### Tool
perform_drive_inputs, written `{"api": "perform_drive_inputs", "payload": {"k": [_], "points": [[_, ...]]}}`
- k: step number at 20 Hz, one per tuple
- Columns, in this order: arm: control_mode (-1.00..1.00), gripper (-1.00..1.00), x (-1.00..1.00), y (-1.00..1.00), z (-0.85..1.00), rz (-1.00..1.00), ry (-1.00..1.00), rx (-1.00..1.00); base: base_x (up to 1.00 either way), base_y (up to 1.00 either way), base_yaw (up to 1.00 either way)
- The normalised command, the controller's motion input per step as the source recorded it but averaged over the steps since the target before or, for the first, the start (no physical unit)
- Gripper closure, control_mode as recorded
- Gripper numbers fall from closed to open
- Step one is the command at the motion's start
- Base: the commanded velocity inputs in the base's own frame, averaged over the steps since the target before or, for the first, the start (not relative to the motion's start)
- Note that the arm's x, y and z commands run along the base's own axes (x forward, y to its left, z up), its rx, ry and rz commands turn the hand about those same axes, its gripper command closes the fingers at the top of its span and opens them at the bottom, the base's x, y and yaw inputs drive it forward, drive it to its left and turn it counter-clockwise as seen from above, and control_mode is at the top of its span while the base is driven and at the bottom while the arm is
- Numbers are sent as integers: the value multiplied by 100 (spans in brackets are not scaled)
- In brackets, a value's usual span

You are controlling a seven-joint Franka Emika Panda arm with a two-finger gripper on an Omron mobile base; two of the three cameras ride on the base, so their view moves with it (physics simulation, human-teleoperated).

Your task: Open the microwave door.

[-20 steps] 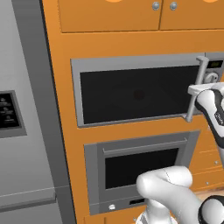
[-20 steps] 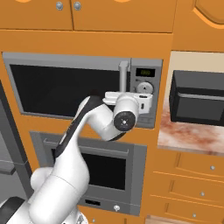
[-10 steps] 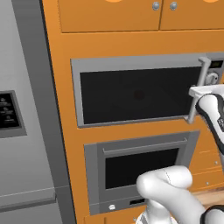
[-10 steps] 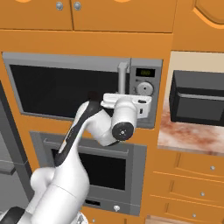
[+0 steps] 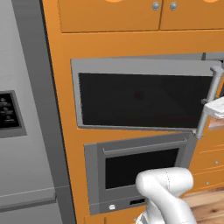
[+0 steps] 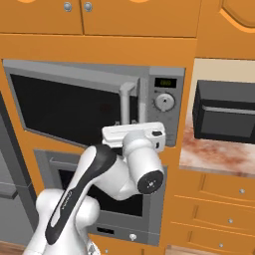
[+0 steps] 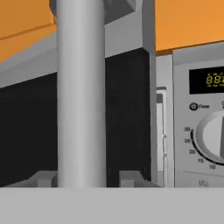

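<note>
- Jaws: one fingertip on each side of the vertical silver bar handle, open around it.
- Gripper at mid-height of the handle.
- Microwave door ajar; handle edge swung out from the microwave.
- Control panel with knob and display just right of the door gap.
- Oven directly below.

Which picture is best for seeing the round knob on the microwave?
The right base view: the whole round knob shows under the small display. The hand view catches just its left edge, with minute numbers around it. The left base view gives no clear sight of it.
</note>
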Motion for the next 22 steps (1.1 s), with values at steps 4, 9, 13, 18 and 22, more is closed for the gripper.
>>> {"api": "perform_drive_inputs", "payload": {"k": [4, 9, 13, 18, 22], "points": [[-100, 100, -100, 0, 0, 38, -1, 0, 0, 0, 0], [-100, -100, -100, -5, 3, 33, -10, 0, 0, 0, 0], [-100, -100, -100, -54, 29, 25, -12, 0, 0, 0, 0], [-100, -100, -83, -66, 45, 16, -18, 0, 0, 0, 0], [-100, -100, 24, -12, -7, 5, -16, -17, 0, 0, 0]]}}
